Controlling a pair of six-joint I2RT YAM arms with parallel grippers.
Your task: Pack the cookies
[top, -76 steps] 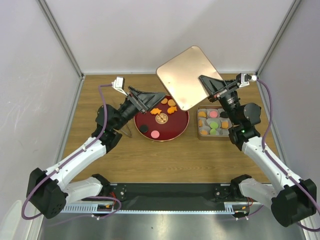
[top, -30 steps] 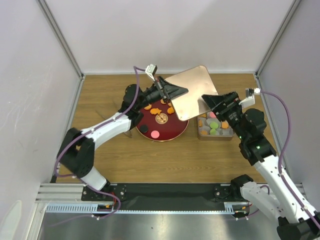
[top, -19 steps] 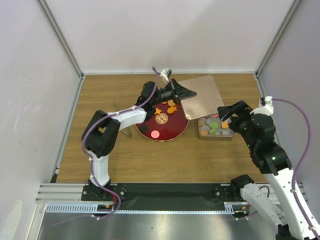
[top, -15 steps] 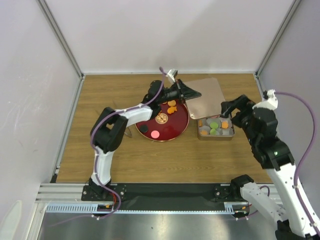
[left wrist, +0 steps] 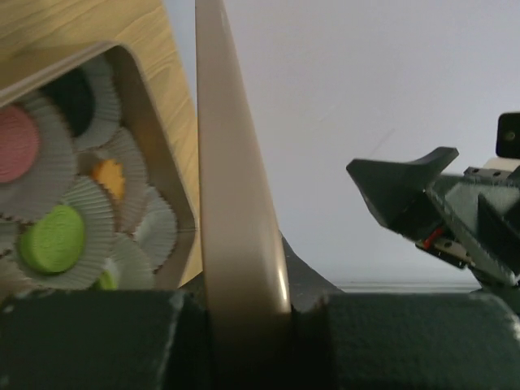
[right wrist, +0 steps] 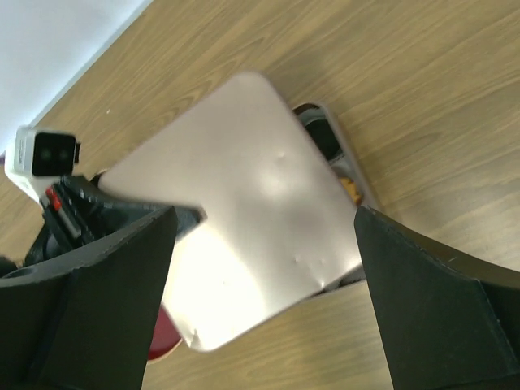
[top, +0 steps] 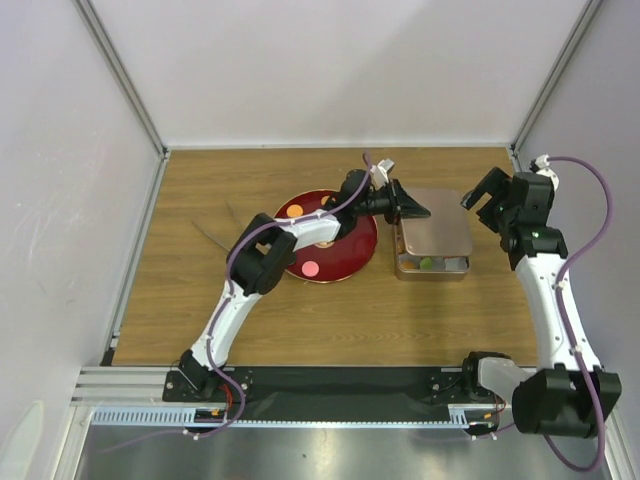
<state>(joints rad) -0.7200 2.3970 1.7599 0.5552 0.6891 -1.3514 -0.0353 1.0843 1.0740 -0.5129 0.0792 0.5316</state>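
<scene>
The cookies [left wrist: 50, 240] sat mostly in the tin [top: 432, 270], each flat and face-up in a paper cup [left wrist: 85, 207]; the round ones pointed no way and had no long axis. A pink one and an orange one lay loose on the plate [top: 345, 262], just left of the tin. The tin stood in the right half of the table [top: 200, 300], its long axis parallel to the near edge. The lid [top: 440, 222] hovered nearly flat over it, offset toward the far edge so that the tin's near row showed; the left wrist view showed it raised off the rim on that side. The left gripper [top: 415, 209] had its jaws narrowed onto the lid's left edge; the right gripper [top: 486, 192] stood just beside the lid's right edge, jaws spread wide and holding nothing. The step in hand looked to be closing the tin; the next move would call for drawing the lid toward the near edge, squaring it with the rim, and lowering it level before letting go; the cookies on the plate seemed unpacked.
</scene>
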